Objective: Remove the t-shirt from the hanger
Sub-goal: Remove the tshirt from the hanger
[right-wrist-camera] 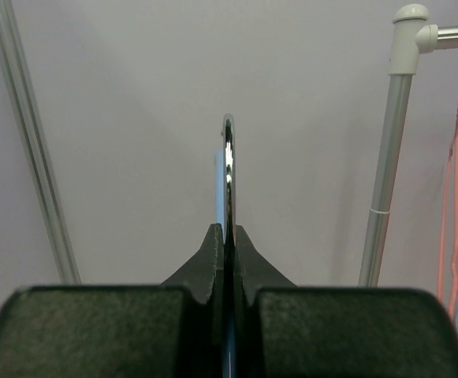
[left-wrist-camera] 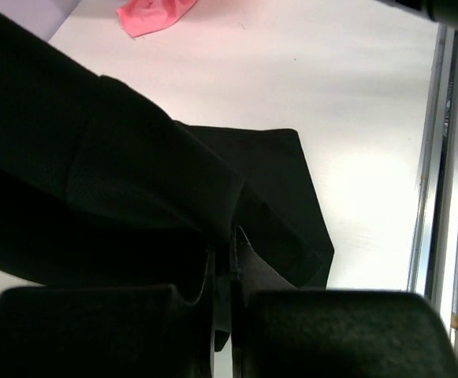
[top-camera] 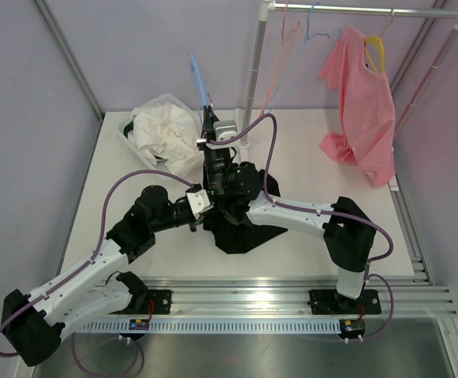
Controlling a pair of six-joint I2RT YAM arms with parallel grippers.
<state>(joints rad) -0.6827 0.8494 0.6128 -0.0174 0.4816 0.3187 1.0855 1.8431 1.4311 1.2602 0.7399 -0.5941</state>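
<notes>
A black t-shirt (top-camera: 240, 232) hangs down onto the table from a blue hanger (top-camera: 199, 75), which stands upright at the centre. My right gripper (top-camera: 208, 126) is shut on the hanger; in the right wrist view its metal hook (right-wrist-camera: 228, 157) rises from between the closed fingers of the right gripper (right-wrist-camera: 227, 232). The left gripper (top-camera: 210, 209) sits against the shirt's left side. In the left wrist view the left gripper (left-wrist-camera: 227, 248) is shut on a fold of the black t-shirt (left-wrist-camera: 276, 181). The hanger's lower part is hidden by cloth and arms.
A pink shirt (top-camera: 366, 102) on a yellow hanger (top-camera: 377, 47) hangs from the rack rail (top-camera: 355, 9) at the back right, beside bare wire hangers (top-camera: 292, 35). A bin of white cloth (top-camera: 161, 130) stands at the back left. The rack's post (top-camera: 252, 71) rises behind the grippers.
</notes>
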